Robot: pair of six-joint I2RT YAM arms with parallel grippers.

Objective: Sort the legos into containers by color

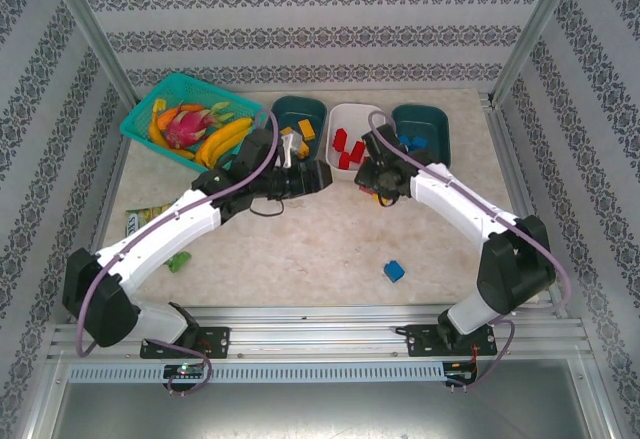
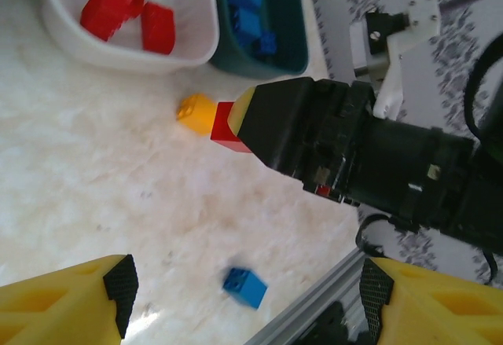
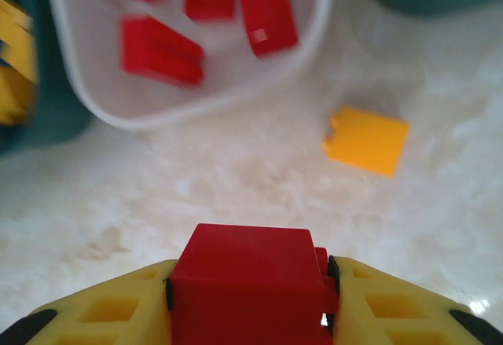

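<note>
Firmly pinched red lego (image 3: 247, 282) near the white tub (image 3: 314, 38).
The tub lay at eleven o'clock from the right gripper (image 1: 378, 181) clamping that lego; the left gripper (image 1: 318, 177) stood spread and empty; an orange lego (image 3: 367, 141) sat at two o'clock.

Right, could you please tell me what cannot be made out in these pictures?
- Yellow bricks in the left teal tub: top view, left arm covers some; count unclear.
- Red brick in the right fingers: right wrist view, bottom edge cuts it off.
- Green item beside the left arm: top view, too small to identify.
</note>
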